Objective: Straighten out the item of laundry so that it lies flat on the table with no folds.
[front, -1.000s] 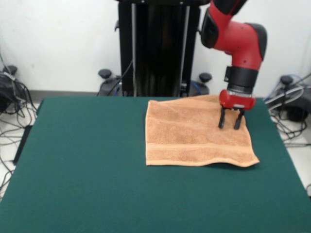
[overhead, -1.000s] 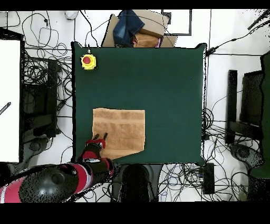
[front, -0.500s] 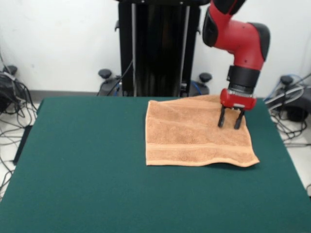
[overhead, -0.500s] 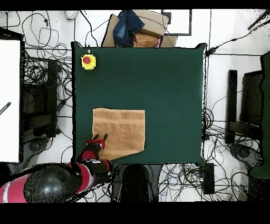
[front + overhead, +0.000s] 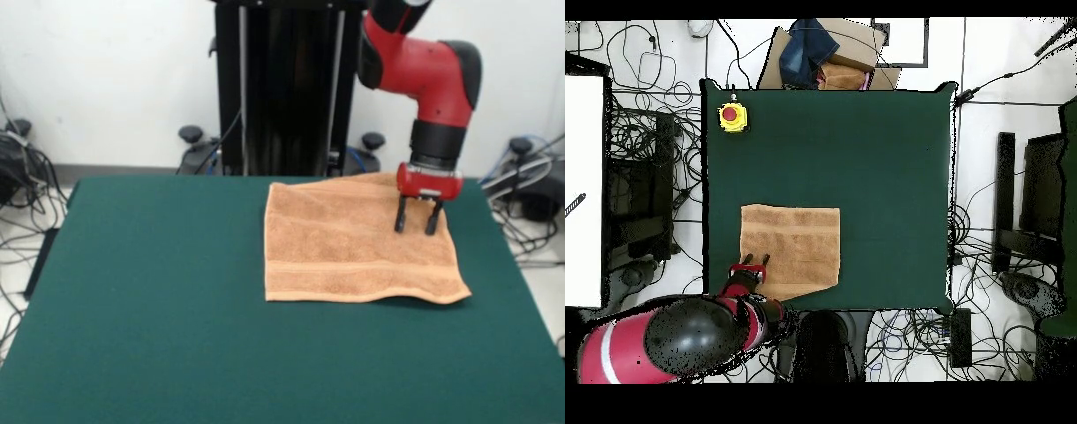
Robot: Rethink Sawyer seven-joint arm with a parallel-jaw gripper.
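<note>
Arm swung slightly; open hand (image 5: 419,224) above towel (image 5: 353,243) near table (image 5: 159,291) edge.

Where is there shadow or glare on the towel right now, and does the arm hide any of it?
Front view: even light, no glare; the orange-tan terry towel casts a thin shadow under its lifted near right corner on the dark green felt table. Overhead view: the red arm covers the towel's corner nearest the base; the open pincer shows.
</note>
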